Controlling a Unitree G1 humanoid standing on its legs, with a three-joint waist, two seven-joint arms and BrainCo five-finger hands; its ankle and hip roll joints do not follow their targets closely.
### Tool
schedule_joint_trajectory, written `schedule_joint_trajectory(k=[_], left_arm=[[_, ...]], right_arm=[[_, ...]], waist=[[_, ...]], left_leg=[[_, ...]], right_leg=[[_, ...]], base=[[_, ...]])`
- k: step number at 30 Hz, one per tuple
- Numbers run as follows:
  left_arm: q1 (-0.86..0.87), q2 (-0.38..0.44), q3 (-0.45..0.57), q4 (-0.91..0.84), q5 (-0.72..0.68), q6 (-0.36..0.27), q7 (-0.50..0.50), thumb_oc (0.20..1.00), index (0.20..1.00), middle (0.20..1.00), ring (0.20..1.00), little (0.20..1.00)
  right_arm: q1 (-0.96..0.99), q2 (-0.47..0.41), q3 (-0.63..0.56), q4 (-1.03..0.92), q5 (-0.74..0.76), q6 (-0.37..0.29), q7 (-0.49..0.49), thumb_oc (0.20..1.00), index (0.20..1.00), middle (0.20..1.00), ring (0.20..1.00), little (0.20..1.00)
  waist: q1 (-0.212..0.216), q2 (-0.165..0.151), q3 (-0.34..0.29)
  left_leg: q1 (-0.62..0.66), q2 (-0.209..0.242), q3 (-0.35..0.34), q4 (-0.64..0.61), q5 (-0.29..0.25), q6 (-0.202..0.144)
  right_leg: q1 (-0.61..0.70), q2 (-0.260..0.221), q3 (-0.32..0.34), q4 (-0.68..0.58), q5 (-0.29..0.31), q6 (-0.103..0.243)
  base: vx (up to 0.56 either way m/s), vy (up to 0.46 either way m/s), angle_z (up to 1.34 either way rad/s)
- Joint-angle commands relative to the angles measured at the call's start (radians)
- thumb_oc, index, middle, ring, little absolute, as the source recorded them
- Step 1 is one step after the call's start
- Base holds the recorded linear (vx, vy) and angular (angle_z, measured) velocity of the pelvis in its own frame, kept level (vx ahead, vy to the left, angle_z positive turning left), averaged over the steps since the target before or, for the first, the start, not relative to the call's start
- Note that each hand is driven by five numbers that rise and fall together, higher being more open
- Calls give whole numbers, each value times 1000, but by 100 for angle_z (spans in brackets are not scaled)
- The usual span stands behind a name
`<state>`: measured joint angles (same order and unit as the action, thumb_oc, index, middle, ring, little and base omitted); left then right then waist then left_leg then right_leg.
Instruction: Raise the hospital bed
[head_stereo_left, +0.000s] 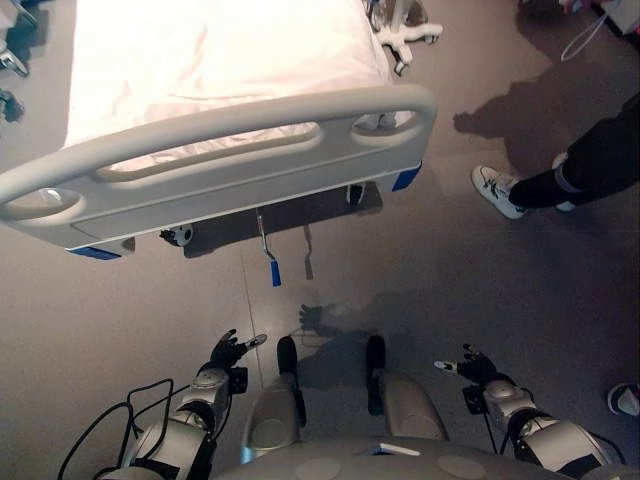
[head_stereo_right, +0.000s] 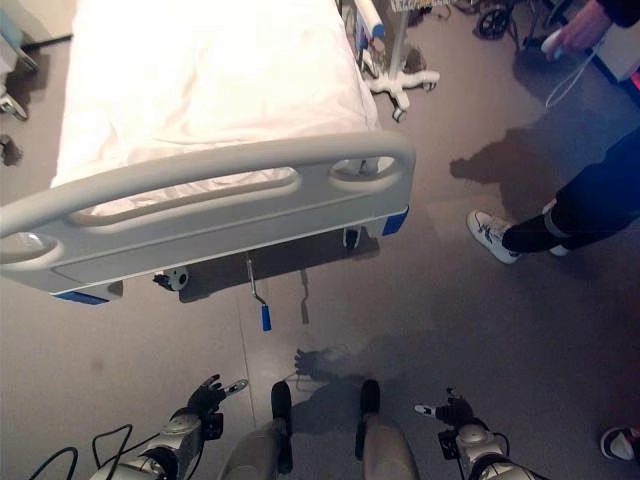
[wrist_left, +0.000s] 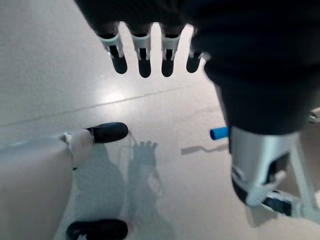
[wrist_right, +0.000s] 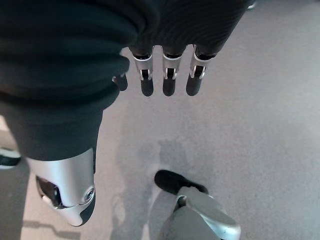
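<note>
The task looks barely begun: the robot stands short of the hospital bed (head_stereo_left: 210, 60), and neither hand touches anything. The bed fills the upper left and centre of the head views, its grey footboard (head_stereo_left: 230, 165) crossing the frame nearest the robot, a white sheet (head_stereo_left: 200, 50) above it. Below the footboard, at centre frame, a crank handle (head_stereo_left: 268, 250) with a blue grip hangs toward the floor (head_stereo_left: 420, 280); this is probably what raises the bed.

The left hand (head_stereo_left: 229, 352) hovers low in the lower left of the frame, fingers straight and relaxed, holding nothing. The right hand (head_stereo_left: 470, 366) sits in the lower right, likewise loose and empty. Both are well apart from the crank.

The next move, as I judge it, calls for stepping closer and stooping or reaching low, since the grip hangs near the floor under the footboard, then closing one hand round the blue grip.

No containers are in sight. A person's leg and white shoe (head_stereo_left: 497, 190) stand at the right edge, and a wheeled stand base (head_stereo_left: 405, 38) is at the top.
</note>
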<state>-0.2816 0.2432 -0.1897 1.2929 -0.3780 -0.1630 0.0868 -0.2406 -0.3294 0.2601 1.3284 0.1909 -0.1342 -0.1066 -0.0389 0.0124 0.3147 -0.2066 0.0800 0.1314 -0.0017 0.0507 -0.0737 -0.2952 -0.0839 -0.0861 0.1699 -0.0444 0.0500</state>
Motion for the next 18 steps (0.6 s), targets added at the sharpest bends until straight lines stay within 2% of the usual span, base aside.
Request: schedule_joint_trajectory(k=[1, 7, 18], left_arm=[[-80, 20, 18, -9, -60, -36, 40, 1000, 1000, 1000, 1000, 1000], [-136, 48, -6, -59, -82, -42, 59, 1000, 1000, 1000, 1000, 1000], [-271, 117, -55, -122, -121, -49, 81, 1000, 1000, 1000, 1000, 1000]], right_arm=[[-16, -11, 18, -45, 38, -35, -41, 1000, 1000, 1000, 1000, 1000], [-13, -24, 30, -98, 49, -48, -56, 1000, 1000, 1000, 1000, 1000], [-3, -56, 27, -145, 82, -63, -72, 1000, 1000, 1000, 1000, 1000]], waist=[[-14, -31, 40], [-24, -47, 84], [-42, -56, 165]], left_leg=[[-2, -44, -5, -12, 50, 54], [-58, -42, 3, -5, 64, 50], [-155, -40, 5, 19, 86, 42]], right_leg=[[-19, -28, 32, -59, 138, 64], [-70, -29, 44, -66, 163, 67], [-148, -34, 38, -64, 184, 69]], base=[[-71, 16, -9], [-72, 16, -11], [-56, -2, -1]])
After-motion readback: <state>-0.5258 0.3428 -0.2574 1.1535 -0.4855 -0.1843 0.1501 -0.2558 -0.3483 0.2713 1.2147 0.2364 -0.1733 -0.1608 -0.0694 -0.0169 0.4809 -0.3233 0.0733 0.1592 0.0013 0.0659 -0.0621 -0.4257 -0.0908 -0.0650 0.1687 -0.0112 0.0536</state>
